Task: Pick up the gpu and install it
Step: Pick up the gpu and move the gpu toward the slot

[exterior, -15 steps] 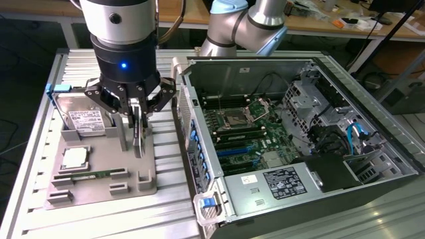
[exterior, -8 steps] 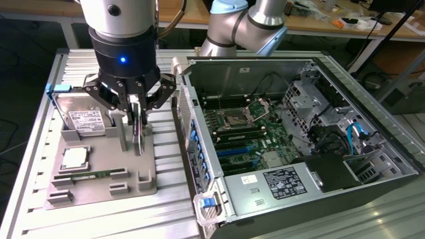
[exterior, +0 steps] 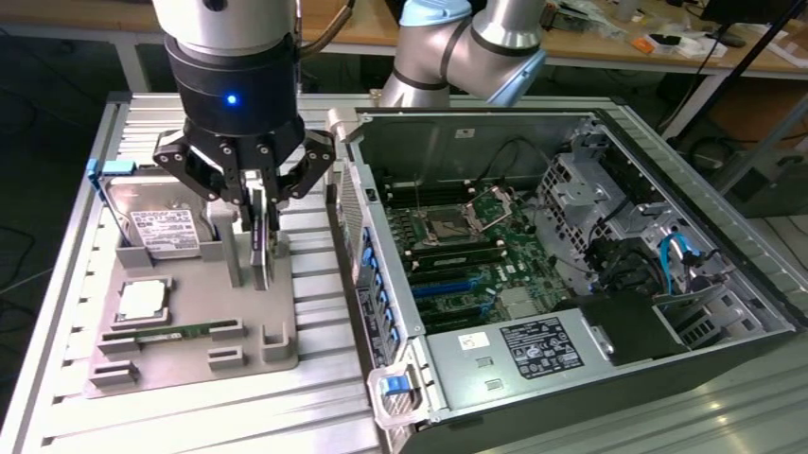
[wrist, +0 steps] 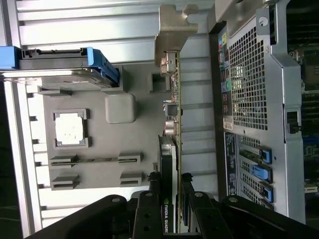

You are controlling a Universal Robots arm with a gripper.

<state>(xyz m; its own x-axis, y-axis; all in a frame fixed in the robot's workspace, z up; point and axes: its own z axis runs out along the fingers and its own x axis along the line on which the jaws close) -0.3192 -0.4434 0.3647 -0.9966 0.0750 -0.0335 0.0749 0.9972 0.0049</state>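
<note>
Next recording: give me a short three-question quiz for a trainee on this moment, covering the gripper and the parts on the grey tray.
1. True or false: the gpu lies flat on the tray.
2. Fill in: the gripper is closed on the ___.
3. Which part with a blue frame stands in the tray at the exterior view's left of the gpu?

Key
1. False: it hangs on edge above the tray.
2. gpu
3. The hard drive.

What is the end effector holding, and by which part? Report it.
The gpu, gripped across its top edge at the end away from the metal bracket.
</note>
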